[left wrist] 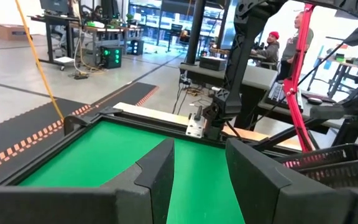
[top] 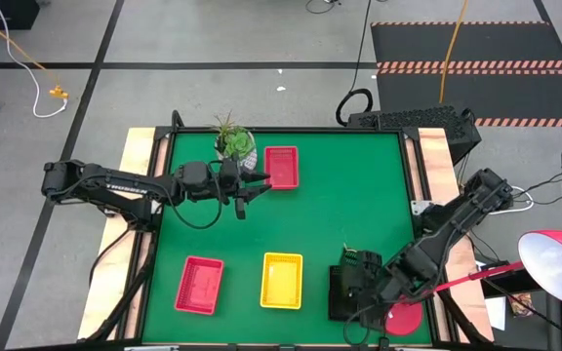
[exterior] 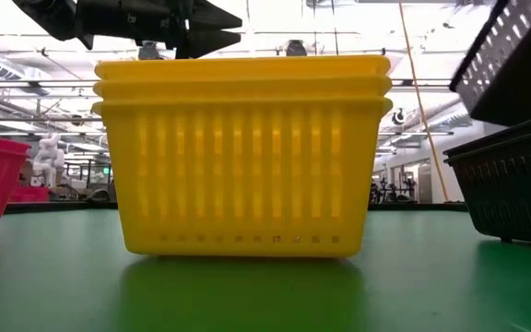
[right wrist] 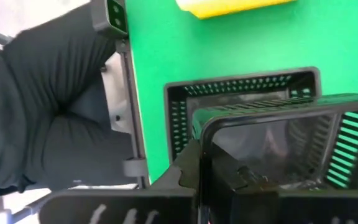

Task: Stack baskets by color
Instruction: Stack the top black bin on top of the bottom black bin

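A black basket hangs tilted over a second black basket that stands on the green table near its near right corner, and my right gripper is shut on it. In the low view the held basket is above the standing one. A stack of yellow baskets sits at the near middle. One red basket is at the near left and another at the far middle. My left gripper hovers open by the far red basket, with nothing between its fingers. My right gripper pinches the held black basket by the wall of one end, near a corner, with one finger outside and the other inside. The fingers slant down from the table's right. The basket is lifted clear and tilted above the standing black basket.
A white plant pot stands at the far edge beside my left gripper. A red lamp leans over the right side, its round base at the near right corner. People stand in the room beyond.
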You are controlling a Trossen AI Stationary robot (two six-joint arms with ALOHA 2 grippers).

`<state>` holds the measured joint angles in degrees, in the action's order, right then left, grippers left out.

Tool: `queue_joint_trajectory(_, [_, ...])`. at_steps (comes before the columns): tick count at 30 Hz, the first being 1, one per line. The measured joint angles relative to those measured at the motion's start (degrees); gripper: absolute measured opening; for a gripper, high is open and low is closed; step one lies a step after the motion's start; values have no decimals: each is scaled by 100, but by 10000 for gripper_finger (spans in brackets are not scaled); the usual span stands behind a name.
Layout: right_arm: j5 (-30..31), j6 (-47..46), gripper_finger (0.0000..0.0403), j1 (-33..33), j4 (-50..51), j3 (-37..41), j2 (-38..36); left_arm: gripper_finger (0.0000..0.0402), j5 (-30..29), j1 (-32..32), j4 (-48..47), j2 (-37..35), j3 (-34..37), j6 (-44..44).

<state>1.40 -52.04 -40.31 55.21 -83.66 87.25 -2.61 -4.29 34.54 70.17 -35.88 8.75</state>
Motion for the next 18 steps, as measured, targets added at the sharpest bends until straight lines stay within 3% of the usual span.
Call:
queue_joint_trajectory(6, [-11,117,0,0,-377,0,180,147,-1,69,-22,0,0,0])
queue_joint_trajectory(18, [-154,211,2,134,276,2,541,147,-2,85,-20,0,0,33])
